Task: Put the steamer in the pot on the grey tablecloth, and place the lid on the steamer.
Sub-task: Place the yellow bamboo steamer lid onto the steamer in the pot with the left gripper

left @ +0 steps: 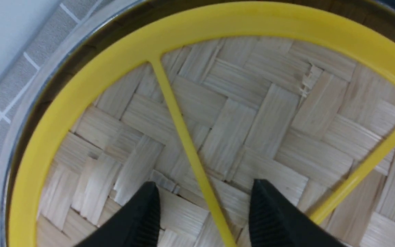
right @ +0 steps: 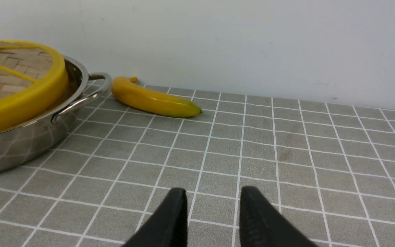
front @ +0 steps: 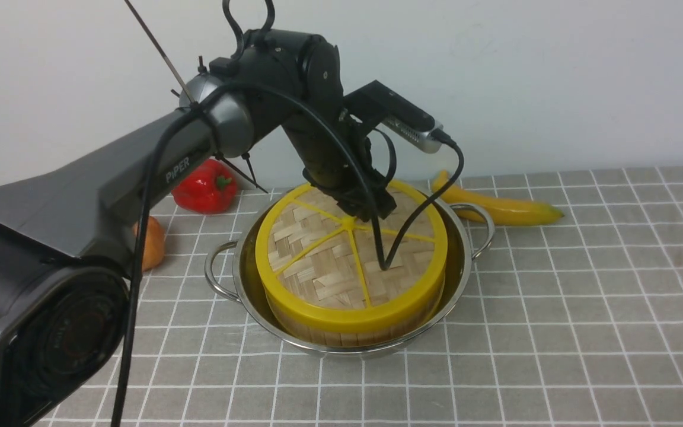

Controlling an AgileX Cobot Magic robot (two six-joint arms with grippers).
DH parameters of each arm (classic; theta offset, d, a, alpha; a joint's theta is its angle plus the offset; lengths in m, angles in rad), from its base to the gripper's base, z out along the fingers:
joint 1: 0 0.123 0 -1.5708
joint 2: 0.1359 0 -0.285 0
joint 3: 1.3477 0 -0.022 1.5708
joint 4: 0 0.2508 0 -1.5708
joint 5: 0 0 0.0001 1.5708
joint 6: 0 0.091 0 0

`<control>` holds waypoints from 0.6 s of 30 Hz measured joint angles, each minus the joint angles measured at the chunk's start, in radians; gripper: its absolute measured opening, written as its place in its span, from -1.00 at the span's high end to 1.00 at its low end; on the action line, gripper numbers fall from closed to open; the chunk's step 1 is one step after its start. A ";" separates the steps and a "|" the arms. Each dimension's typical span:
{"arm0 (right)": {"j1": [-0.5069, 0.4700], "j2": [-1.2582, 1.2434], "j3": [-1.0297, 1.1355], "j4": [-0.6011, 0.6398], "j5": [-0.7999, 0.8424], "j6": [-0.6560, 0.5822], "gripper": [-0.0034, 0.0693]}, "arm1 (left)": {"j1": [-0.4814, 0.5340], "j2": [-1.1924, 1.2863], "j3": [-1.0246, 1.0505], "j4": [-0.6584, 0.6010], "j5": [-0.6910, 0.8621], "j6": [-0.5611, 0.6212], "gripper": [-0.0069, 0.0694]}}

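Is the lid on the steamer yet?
On: the lid covers the steamer, which sits inside the pot.

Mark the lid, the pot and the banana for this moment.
lid (front: 318, 261), front view, woven panel.
pot (front: 463, 249), front view, right rim.
banana (right: 149, 98), right wrist view, mid-body.

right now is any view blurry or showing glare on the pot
Front view: sharp across the lid, with the near left arm a soft dark mass. Left wrist view: the weave is slightly soft and the pot rim smeared. Right wrist view: crisp, the pot wall mirroring the grey tablecloth grid, no harsh glare.
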 joint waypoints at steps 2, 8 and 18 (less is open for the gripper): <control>0.000 0.000 0.000 0.000 0.000 0.000 0.24 | 0.000 0.000 0.000 0.000 -0.006 0.000 -0.09; 0.000 0.000 0.000 0.000 0.000 0.000 0.24 | 0.000 0.004 0.000 0.000 -0.044 0.000 -0.09; 0.000 0.000 0.000 0.000 0.000 0.000 0.24 | 0.000 0.021 -0.001 0.000 -0.091 0.008 -0.09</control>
